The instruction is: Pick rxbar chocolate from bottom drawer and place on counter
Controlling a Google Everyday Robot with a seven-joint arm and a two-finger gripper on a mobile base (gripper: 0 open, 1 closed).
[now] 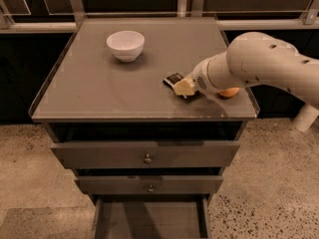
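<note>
The rxbar chocolate [173, 79], a small black bar with white lettering, lies on the counter [99, 91] at its right front part. My gripper [184, 87] is right at the bar's near end and covers part of it. The white arm reaches in from the right, low over the counter. The bottom drawer [149, 222] is pulled out at the foot of the cabinet, and its floor is bare.
A white bowl [125, 45] stands on the counter at the back left. An orange [230, 92] lies behind the arm near the counter's right edge. Two wider drawers with round knobs [147, 159] are shut. Speckled floor surrounds the cabinet.
</note>
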